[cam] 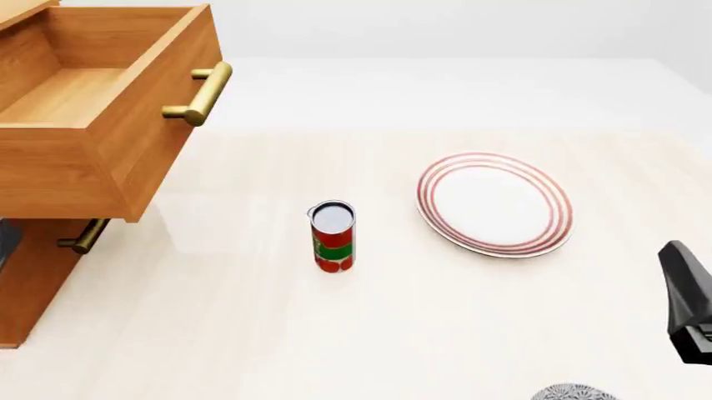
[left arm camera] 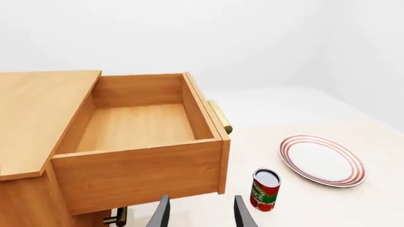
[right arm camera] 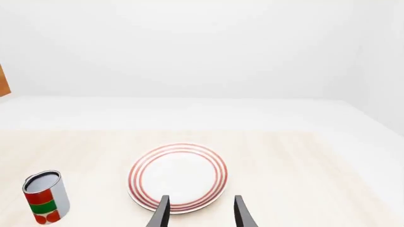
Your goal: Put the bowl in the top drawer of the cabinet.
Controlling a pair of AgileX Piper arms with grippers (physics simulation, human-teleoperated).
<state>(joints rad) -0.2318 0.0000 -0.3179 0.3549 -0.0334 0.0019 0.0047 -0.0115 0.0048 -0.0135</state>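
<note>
Left wrist view, top drawer [left arm camera: 136, 127] open, bare inside

The front view is taken from above, looking forward and down over the surface [cam: 445, 333]. The left wrist view is aimed into the open top drawer [left arm camera: 136, 127] at close range. The right wrist view is directed low across the surface toward the plate [right arm camera: 179, 176]. The plate and the can [cam: 333, 237] are shared by all three views.
</note>
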